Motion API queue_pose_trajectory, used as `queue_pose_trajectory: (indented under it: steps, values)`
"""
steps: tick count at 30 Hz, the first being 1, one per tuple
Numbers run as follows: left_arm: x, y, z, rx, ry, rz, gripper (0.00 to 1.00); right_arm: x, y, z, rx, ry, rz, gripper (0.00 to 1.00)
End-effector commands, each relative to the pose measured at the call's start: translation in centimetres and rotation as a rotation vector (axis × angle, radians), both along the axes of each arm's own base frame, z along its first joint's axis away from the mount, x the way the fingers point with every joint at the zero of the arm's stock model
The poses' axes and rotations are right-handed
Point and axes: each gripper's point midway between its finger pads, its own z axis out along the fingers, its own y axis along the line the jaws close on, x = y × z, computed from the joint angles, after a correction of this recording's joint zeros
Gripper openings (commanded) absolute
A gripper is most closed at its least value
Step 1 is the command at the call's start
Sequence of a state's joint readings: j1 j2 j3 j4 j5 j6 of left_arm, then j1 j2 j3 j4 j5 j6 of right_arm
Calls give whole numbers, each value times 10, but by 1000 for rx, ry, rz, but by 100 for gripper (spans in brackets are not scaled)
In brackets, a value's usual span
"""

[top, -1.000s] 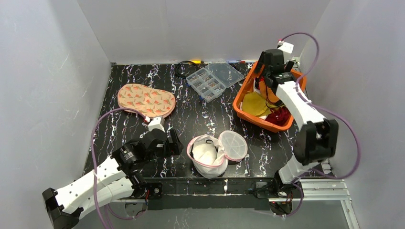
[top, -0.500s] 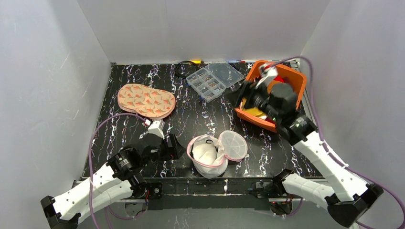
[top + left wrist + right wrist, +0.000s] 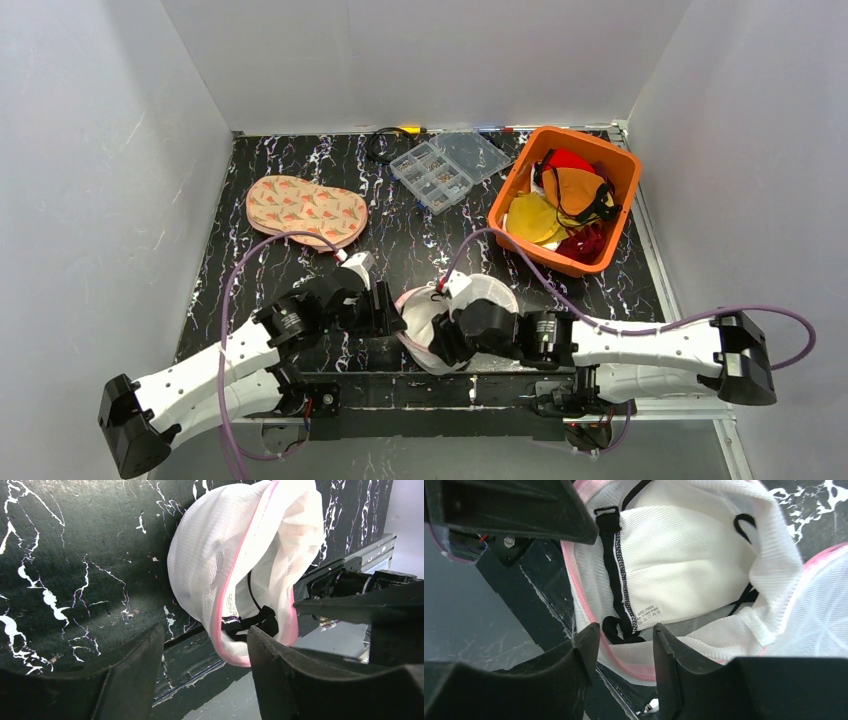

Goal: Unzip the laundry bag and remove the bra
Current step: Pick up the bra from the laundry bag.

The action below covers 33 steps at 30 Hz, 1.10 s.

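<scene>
The right arm has swung off the orange basket at 2 o'clock and now lies low along the near edge. This brings the right gripper to the mouth of the laundry bag, which sits at 6 o'clock on the surface. The left gripper has also edged in and now stands against the bag's 9 o'clock side.

The bag has not shifted. Its zip is already undone and its round lid is folded back toward 3 o'clock. The bra is still inside, a white cup with a black strap running along it just within the pink rim.

Both sets of jaws have narrowed during the approach, but neither is clamped on anything. In the left wrist view the left gripper has its jaws spread, with the bag and its pink rim lying just beyond the tips. In the right wrist view the right gripper has its jaws parted by a small gap, aimed at the strap's lower loop and the rim next to it.

As I read it, the unzipping is done and only the removal remains. The left arm looks set to steady the mesh while the right reaches for the strap. The risk is that the right jaws catch the rim together with the strap.
</scene>
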State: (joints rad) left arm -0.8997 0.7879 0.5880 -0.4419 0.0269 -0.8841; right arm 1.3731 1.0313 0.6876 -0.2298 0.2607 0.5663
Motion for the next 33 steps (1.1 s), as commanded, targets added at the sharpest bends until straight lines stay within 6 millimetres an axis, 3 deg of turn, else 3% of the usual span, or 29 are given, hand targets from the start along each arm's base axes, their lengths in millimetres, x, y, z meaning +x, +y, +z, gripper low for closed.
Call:
queue_pose_trajectory:
  steps: [1,8,10,11,16,20,23,30,33]
  values:
    - [-6,-7,-1,-18,25,-35,54,-2,12,-3,11,-87,-47,51]
    - [-16,2,-24,20,50,-60,15,-21,-1,-34,-80,-111,-11,50]
    - [-18,5,-28,28,45,-71,1,-22,-5,-31,-70,-115,-14,53]
    - [-18,6,-29,32,41,-77,0,-21,-6,-28,-60,-120,-20,55]
    - [-17,10,-31,57,14,-95,0,-9,-3,16,55,-176,-79,72]
    - [-15,12,-34,78,4,-95,0,1,10,46,104,-233,-104,75]
    - [-15,13,-38,84,11,-91,0,8,24,42,37,-267,-127,74]
    - [-16,13,-36,67,7,-84,0,20,51,11,-62,-303,-206,78]
    - [-13,18,-29,77,-12,-61,21,27,49,6,-73,-314,-262,78]
